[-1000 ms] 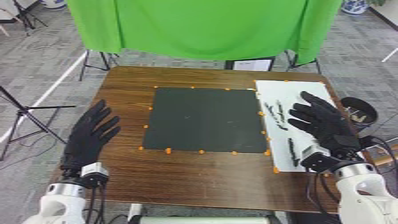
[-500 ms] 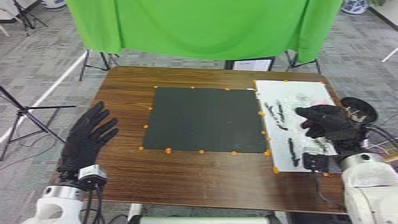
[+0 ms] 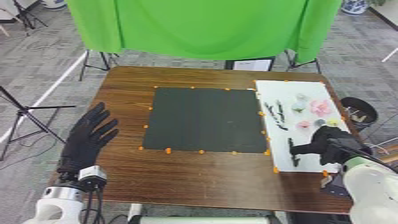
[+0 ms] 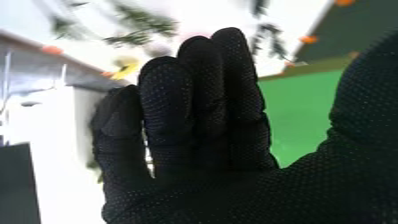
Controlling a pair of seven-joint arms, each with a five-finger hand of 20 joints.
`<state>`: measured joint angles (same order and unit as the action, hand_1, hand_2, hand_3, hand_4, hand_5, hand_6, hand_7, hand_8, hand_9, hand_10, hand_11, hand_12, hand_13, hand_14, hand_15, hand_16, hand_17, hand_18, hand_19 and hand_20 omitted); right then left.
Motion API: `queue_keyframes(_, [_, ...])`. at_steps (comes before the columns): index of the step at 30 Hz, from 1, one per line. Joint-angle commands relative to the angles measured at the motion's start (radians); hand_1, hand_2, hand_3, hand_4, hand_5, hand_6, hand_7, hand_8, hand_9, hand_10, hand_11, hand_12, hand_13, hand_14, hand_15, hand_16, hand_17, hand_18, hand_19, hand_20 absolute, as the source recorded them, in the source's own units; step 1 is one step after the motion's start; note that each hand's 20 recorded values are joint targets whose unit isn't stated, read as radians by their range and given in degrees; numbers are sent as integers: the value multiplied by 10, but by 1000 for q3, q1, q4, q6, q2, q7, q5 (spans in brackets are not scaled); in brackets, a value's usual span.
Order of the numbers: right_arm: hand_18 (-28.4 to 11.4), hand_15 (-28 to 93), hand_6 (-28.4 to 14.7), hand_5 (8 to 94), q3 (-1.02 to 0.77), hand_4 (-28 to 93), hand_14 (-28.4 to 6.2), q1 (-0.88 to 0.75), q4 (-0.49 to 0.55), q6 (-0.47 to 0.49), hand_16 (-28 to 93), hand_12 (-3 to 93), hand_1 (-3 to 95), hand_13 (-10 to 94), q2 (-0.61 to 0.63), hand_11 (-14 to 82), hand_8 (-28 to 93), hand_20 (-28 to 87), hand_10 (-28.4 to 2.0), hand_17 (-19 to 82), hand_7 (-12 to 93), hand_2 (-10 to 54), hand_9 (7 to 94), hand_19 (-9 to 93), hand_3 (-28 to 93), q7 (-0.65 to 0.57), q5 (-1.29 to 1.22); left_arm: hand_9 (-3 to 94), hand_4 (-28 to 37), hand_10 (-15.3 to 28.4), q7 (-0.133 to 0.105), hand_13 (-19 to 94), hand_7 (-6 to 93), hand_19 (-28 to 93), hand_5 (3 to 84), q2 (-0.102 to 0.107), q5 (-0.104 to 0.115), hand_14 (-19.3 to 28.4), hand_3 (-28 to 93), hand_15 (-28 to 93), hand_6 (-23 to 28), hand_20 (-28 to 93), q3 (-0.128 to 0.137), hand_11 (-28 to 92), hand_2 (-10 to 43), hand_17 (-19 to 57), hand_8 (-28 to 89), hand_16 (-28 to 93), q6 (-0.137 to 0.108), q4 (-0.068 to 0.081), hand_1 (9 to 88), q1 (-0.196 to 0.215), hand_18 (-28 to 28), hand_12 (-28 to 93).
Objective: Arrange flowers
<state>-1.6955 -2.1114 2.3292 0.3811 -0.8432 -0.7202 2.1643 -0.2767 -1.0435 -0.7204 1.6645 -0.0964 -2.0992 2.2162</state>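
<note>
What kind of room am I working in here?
Probably an office or lab room set up for recording: grey carpet tiles cover the floor, a green cloth hangs behind the table, and a black tripod stands to its left.

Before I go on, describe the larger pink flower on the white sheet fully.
The larger pink flower is a soft pink, loosely shaped bloom; its material can't be told. It lies on the right-hand part of the white sheet, farther from the robot than the smaller pink flower and the yellow one. The right hand is nearer the robot, not touching it.
</note>
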Motion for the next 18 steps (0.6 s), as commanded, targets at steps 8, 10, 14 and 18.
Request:
queue_keyframes(8, [-210,743,-28,608,92,-283,-130,23,-71,33,287,369,142,612,6,502,-121,434,-134,326,379,-95,653,888,699,-11,23,208,-231,108,21,186,215,381,273,3,-3,157,687,288,28,93,-5,200,-60,-71,-109,12,7,2,281,1,228,185])
queue_keyframes(10, [-209,745,-26,612,114,-283,-130,28,-87,19,285,368,146,617,5,504,-122,433,-133,329,383,-95,657,892,706,-20,36,208,-231,109,24,186,215,381,274,5,-6,157,686,289,28,93,-4,200,-60,-71,-109,12,15,4,281,-3,228,185])
queue_keyframes(14, [-207,746,-11,648,137,-283,-120,32,-109,-9,286,371,197,652,4,510,-129,427,-125,355,395,-95,697,910,671,-28,46,209,-231,108,22,187,214,381,274,8,-4,156,687,290,29,94,-7,202,-59,-71,-108,12,15,8,280,-11,228,185])
queue_keyframes(18, [-207,748,-1,687,151,-283,-115,37,-119,-19,293,382,250,679,3,505,-133,424,-126,378,391,-95,726,927,608,-30,53,209,-231,108,23,187,215,382,276,6,-3,157,687,291,29,94,-7,201,-59,-72,-108,11,11,7,280,-8,228,185])
